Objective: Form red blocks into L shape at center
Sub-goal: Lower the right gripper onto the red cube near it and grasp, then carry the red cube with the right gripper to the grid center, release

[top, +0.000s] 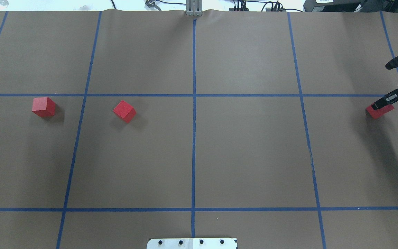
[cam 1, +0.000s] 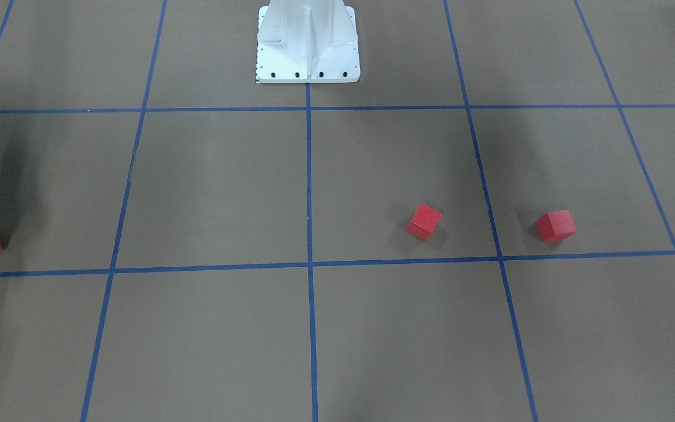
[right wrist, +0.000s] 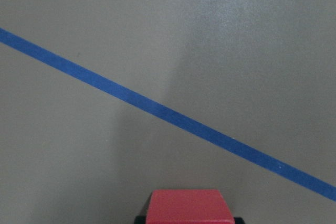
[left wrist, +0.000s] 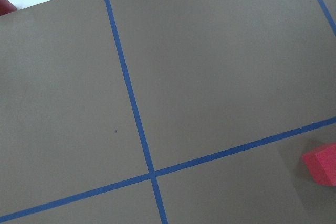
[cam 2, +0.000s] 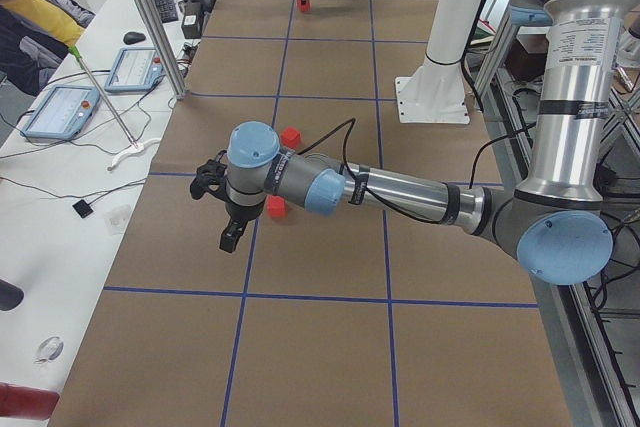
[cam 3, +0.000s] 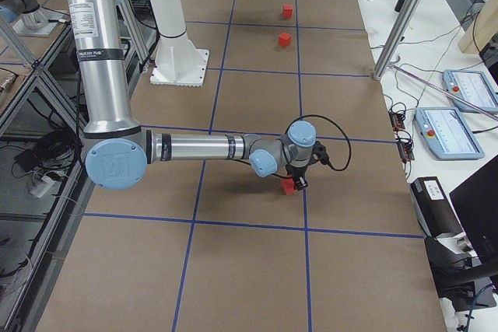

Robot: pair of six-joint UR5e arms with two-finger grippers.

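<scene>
Two red blocks lie apart on the brown floor, left of the center tape line. At the far right edge a third red block rests on the floor, and my right gripper is shut on it. In the right wrist view this block fills the bottom middle, with black pads flush against both sides. My left gripper shows only in the exterior left view, hovering past the leftmost block; it is wide open. One red block shows at the left wrist view's right edge.
The white robot base stands at the table's near-robot edge on the middle line. A seated person and teach pendants are beyond the far edge, along with metal posts.
</scene>
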